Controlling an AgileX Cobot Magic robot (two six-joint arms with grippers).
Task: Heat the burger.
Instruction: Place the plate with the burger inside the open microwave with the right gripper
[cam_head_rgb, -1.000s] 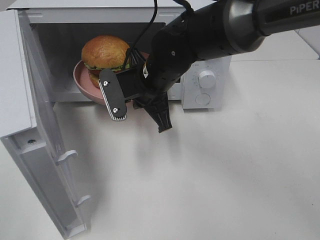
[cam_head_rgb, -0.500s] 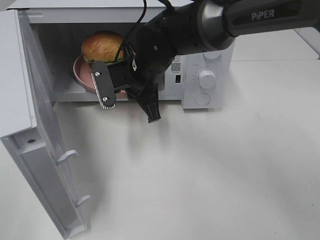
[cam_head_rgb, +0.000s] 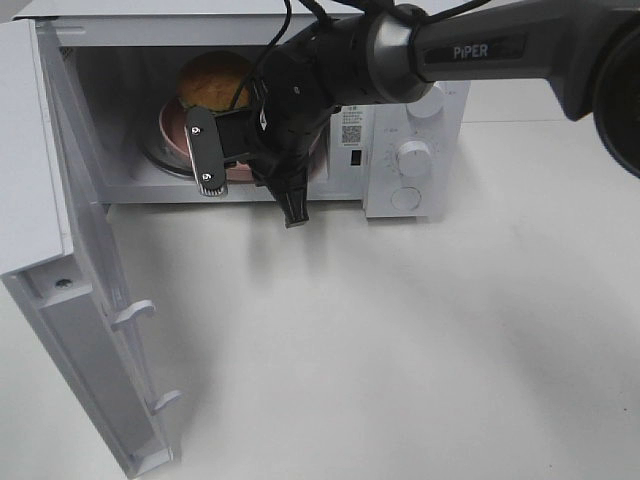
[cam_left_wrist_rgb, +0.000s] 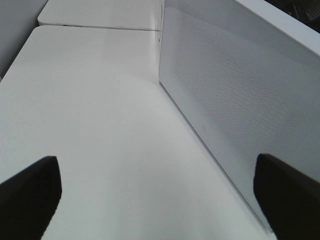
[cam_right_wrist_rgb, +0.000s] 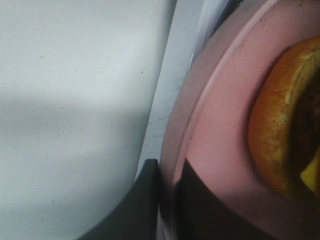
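Two grippers, one load, entered from the tool outward.

1. Right gripper (cam_right_wrist_rgb: 169, 182): I read it as clenched on the rim of the pink plate (cam_right_wrist_rgb: 220, 120). In its wrist view a dark finger sits on each side of the rim, close together.
2. Left gripper (cam_left_wrist_rgb: 157, 197): released, jaws wide, nothing between them. It hangs over bare table (cam_left_wrist_rgb: 100, 110) beside the microwave's perforated side wall.
3. Plate: carried roughly flat by the right arm, within the cavity of the microwave (cam_head_rgb: 430, 110) at upper left of the high frame. I cannot tell whether it rests on the oven floor or hangs just above it.
4. Burger (cam_head_rgb: 215, 82): sits on the plate, inside the cavity, upper left of the high frame.
   - Look: a glossy golden-brown domed bun, upright. The arm hides its lower layers there.
   - The right wrist view shows an orange-brown bun edge, a dark layer and a sliver of yellow I cannot identify.
5. Door (cam_head_rgb: 70, 270): swung fully open toward lower left.
6. Knob (cam_head_rgb: 413, 158): on the panel right of the cavity, untouched.

Step in hand, by my judgement: loading the plate into the oven.

Next move calls for:
- settling the plate flat, well inside;
- easing the jaws off the rim without dragging it;
- backing out clear of the cavity before the door is shut and the knob is turned.
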